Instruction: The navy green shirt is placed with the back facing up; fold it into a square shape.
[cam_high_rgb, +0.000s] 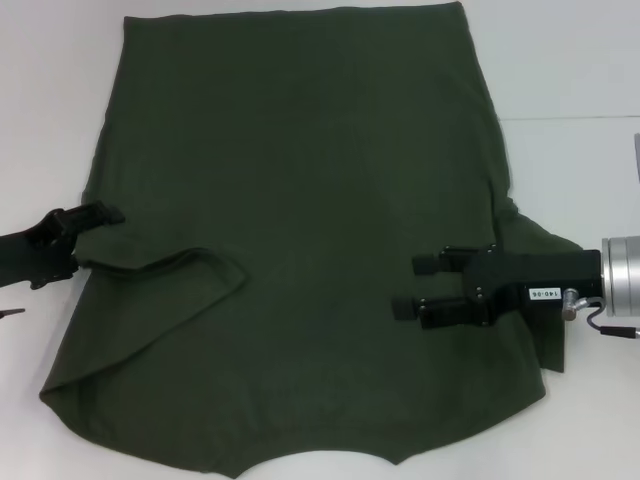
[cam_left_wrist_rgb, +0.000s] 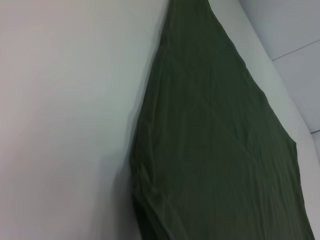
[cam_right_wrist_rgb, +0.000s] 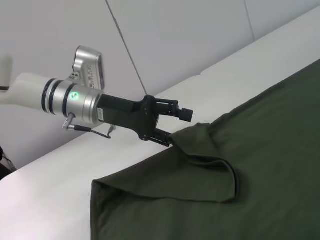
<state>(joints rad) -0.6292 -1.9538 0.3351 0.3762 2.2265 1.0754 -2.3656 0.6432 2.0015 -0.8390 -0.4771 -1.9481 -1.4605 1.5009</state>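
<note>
Shirt position: the navy green shirt (cam_high_rgb: 300, 230) lies spread on the table (cam_high_rgb: 570, 60). Left tool (cam_high_rgb: 100, 213), at 9 o'clock, pinches its folded-in edge. Right tool (cam_high_rgb: 412, 286), at 3 o'clock, hovers spread apart, empty.

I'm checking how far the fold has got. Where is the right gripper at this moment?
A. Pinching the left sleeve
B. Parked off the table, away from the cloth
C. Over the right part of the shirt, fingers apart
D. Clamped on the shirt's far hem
C: in the head view the right gripper hangs over the right part of the dark olive-green cloth shirt, its two fingers spread and holding nothing.
</note>
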